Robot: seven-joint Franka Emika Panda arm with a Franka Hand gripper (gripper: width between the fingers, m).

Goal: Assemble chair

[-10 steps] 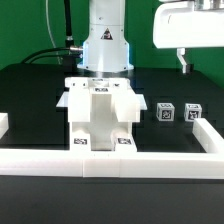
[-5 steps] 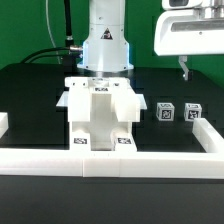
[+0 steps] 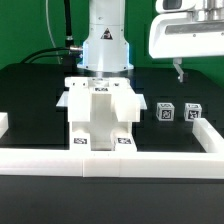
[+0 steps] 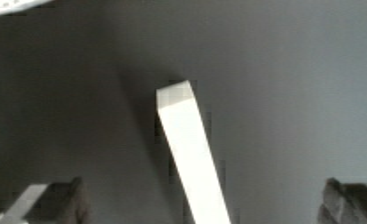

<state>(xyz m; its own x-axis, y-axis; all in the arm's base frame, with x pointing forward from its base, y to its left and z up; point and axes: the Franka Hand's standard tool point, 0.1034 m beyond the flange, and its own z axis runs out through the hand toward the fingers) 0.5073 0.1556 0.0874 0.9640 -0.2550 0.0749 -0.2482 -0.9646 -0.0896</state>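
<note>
The partly joined chair [image 3: 100, 112], white panels with tags on its front feet, stands mid-table before the robot's base. Two small tagged white blocks [image 3: 165, 112] [image 3: 191, 113] sit to the exterior view's right of it. My gripper [image 3: 180, 72] hangs high above the table at the exterior view's upper right, well clear of every piece. In the wrist view the gripper [image 4: 201, 192] is open, with dark fingertips [image 4: 48, 200] far apart and nothing held. Far below them a narrow white strip [image 4: 189, 150] lies on the dark table; I cannot tell whether it is a chair piece or the border wall.
A low white border wall [image 3: 110, 162] runs along the table's front and turns back at the exterior view's right [image 3: 208, 138]. The robot's base [image 3: 105, 45] stands behind the chair, with cables beside it. A white scrap [image 4: 9, 6] shows at the wrist view's corner.
The hand has drifted a little toward the exterior view's left and slightly lower. Its jaws have stayed wide. Chair and blocks have not moved.
</note>
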